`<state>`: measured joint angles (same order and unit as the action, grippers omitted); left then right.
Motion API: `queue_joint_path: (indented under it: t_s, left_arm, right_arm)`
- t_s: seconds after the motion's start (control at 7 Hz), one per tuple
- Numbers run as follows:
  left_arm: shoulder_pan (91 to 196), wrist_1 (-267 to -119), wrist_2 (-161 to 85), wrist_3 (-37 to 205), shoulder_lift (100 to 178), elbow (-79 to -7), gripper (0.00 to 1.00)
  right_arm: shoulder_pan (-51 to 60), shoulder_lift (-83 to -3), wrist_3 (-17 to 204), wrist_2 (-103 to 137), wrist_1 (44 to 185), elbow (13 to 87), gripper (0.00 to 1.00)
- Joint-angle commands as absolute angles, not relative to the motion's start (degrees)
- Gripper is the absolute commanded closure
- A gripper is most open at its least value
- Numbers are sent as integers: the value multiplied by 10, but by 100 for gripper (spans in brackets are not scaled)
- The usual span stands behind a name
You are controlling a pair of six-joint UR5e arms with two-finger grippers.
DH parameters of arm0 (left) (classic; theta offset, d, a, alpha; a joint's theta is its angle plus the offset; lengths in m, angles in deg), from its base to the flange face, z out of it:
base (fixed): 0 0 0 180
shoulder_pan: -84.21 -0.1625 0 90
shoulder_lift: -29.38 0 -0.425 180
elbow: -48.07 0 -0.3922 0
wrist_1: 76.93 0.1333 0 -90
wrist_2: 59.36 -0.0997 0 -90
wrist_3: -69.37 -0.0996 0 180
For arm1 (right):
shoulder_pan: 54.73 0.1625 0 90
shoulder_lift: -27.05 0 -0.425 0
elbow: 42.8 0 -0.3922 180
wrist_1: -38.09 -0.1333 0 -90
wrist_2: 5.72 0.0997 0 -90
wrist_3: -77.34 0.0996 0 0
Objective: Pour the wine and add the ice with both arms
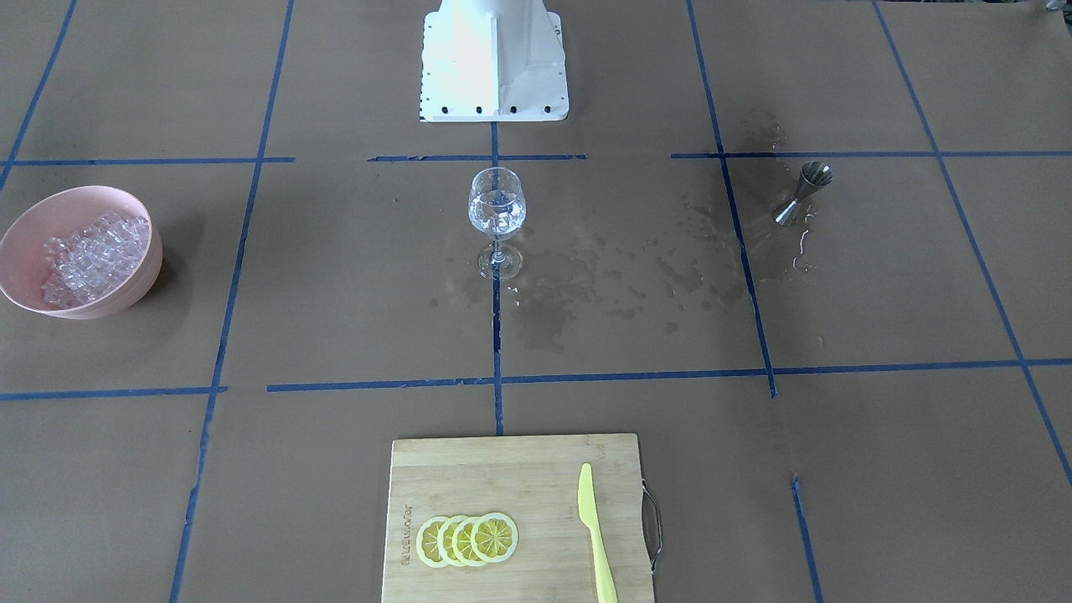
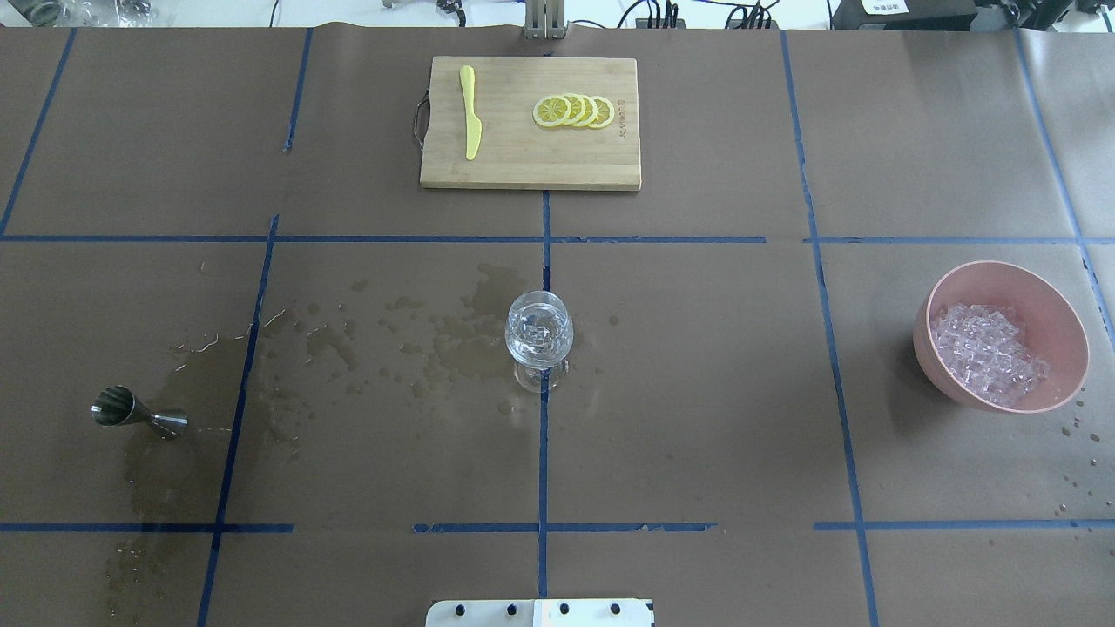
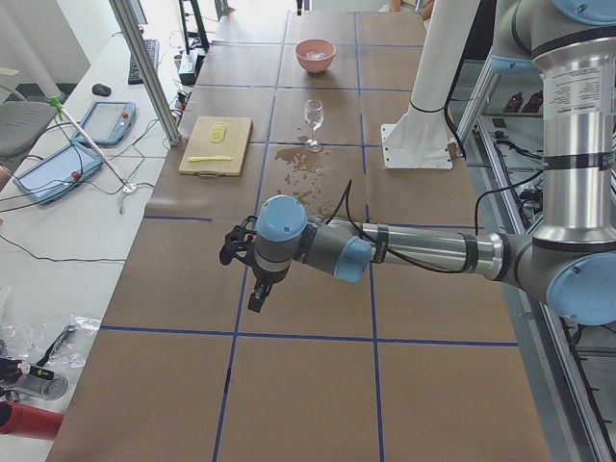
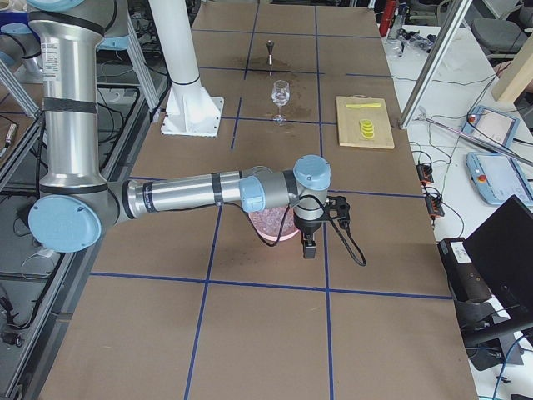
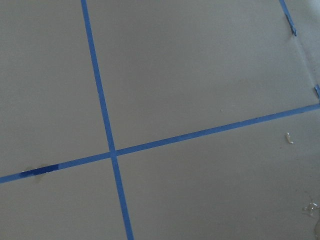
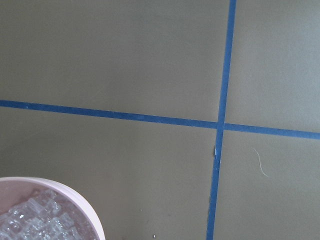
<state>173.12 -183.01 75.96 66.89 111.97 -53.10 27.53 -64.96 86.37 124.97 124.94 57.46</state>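
A wine glass (image 2: 539, 331) stands upright mid-table and also shows in the front view (image 1: 497, 209). It holds clear wine and what look like a few clear cubes. The ice (image 2: 989, 353) is heaped in a pink bowl (image 2: 1064, 306) on the robot's right. The same heap shows in the right wrist view (image 6: 35, 220). My right gripper (image 4: 308, 246) hangs just beside that bowl (image 4: 271, 223). My left gripper (image 3: 255, 289) hangs over bare table at the left end. Both show only in side views, and both are open.
A steel jigger (image 2: 139, 411) stands on the robot's left among wet patches (image 2: 435, 335) that run across to the glass. A wooden cutting board (image 2: 523, 165) on the far side carries lemon slices (image 2: 575, 111) and a yellow knife (image 2: 470, 113). The white robot base (image 1: 494, 67) is at the near edge.
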Motion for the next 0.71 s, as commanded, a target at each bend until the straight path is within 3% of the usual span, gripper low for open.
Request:
queue_joint_path:
  t_s: [0.0,0.57]
  left_arm:
    - [1737,-1859,749,645,1091,-525,0]
    - [1735,-1941,650,644,1077,-515,0]
  right_arm:
    - [278,-664,867,1213,1248,566,0]
    - [286,-720,861,1196,1160,564,0]
